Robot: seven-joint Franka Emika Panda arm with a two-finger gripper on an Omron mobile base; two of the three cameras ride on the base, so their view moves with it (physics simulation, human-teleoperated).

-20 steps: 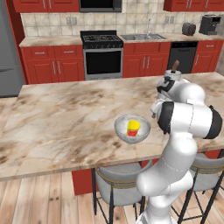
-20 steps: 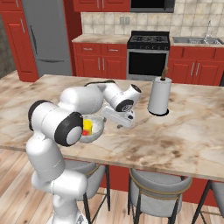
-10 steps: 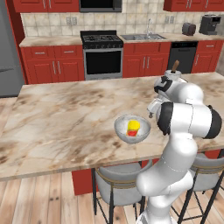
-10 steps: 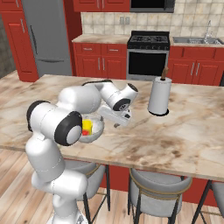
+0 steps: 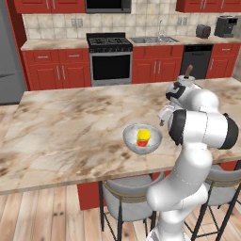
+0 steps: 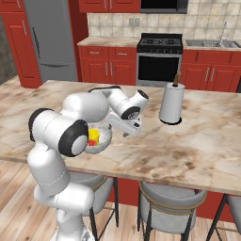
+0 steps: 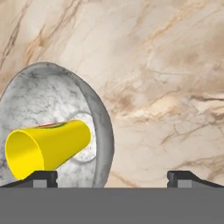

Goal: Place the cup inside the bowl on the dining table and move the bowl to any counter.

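Nothing much has shifted in the last second: cup and bowl sit where they were, and only the arm's hand has eased a touch nearer the bowl's rim, the claw spread wide and holding nothing.

From where I stand, the first half of the job looks done. The cup (image 5: 143, 137) is standing upright inside the bowl (image 5: 131, 139), yellow mouth up and red part down, so its long axis runs straight up from the bowl's floor. In the hand view the cup (image 7: 46, 148) shows lying sideways, but that is just the roll of the hand's camera looking along it.

The bowl (image 6: 104, 140) rests near the front edge of the dining table (image 5: 61, 132), around the middle of its length, just above the stools. The gripper (image 6: 126, 132) hangs just beside the bowl on the side away from the table's near-left corner, with one finger tip (image 7: 43, 177) in line with the bowl (image 7: 98, 118) and the other (image 7: 183, 177) over bare marble.

What is left, I judge, is the second half: grasping the bowl's rim and carrying it, cup and all, to the counter (image 5: 56, 44) along the back wall.
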